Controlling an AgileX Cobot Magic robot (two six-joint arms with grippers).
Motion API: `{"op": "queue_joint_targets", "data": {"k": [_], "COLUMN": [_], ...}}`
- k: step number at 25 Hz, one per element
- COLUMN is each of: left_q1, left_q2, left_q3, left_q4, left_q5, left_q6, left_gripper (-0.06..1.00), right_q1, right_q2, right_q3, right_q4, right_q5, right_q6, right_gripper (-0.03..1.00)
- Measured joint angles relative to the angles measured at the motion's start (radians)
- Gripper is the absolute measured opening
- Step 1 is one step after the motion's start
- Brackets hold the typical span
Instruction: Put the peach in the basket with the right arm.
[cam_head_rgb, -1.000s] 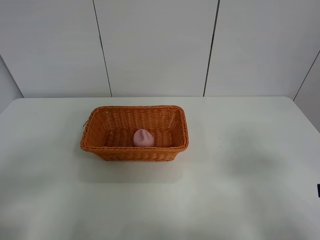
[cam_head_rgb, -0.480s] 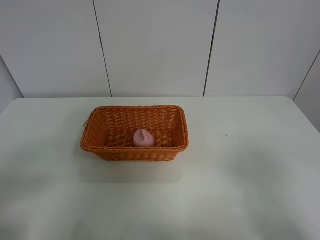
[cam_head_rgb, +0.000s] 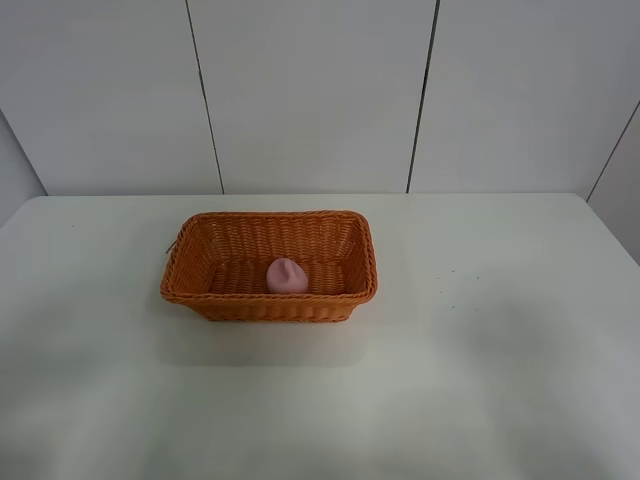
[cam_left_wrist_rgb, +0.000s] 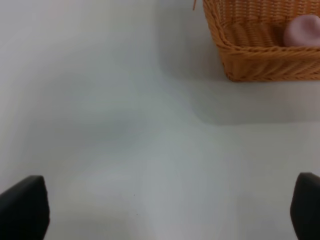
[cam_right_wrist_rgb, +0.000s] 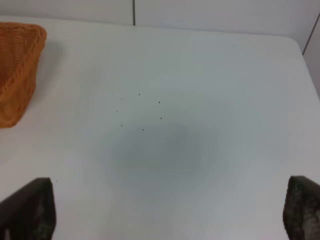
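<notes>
The pink peach (cam_head_rgb: 287, 276) lies inside the orange wicker basket (cam_head_rgb: 200, 236), on its floor near the front wall. The left wrist view shows the basket's corner (cam_left_wrist_rgb: 235, 45) with the peach (cam_left_wrist_rgb: 302, 31) in it. My left gripper (cam_left_wrist_rgb: 165, 210) is open over bare table, well short of the basket, its dark fingertips (cam_left_wrist_rgb: 24, 207) wide apart. My right gripper (cam_right_wrist_rgb: 170, 212) is open too, holding nothing, with the basket's edge (cam_right_wrist_rgb: 17, 65) off to one side. Neither arm appears in the exterior high view.
The white table (cam_head_rgb: 480, 360) spreads around the basket, with a few small dark specks (cam_right_wrist_rgb: 141, 111) to the basket's right. Pale wall panels (cam_head_rgb: 310, 90) rise behind the table's far edge.
A dark bit of the right arm at the right edge of the exterior high view has gone out of frame. The peach and basket have not moved.
</notes>
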Motion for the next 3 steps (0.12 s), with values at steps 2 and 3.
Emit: {"op": "queue_joint_targets", "data": {"k": [2,3], "left_q1": [0.000,0.000], "left_q2": [0.000,0.000], "left_q3": [0.000,0.000], "left_q4": [0.000,0.000], "left_q5": [0.000,0.000], "left_q6": [0.000,0.000], "left_gripper": [0.99,0.99], "right_q1": [0.000,0.000], "right_q2": [0.000,0.000], "right_q3": [0.000,0.000], "right_q4": [0.000,0.000], "right_q5": [0.000,0.000], "right_q6": [0.000,0.000], "right_gripper": [0.70,0.70]}}
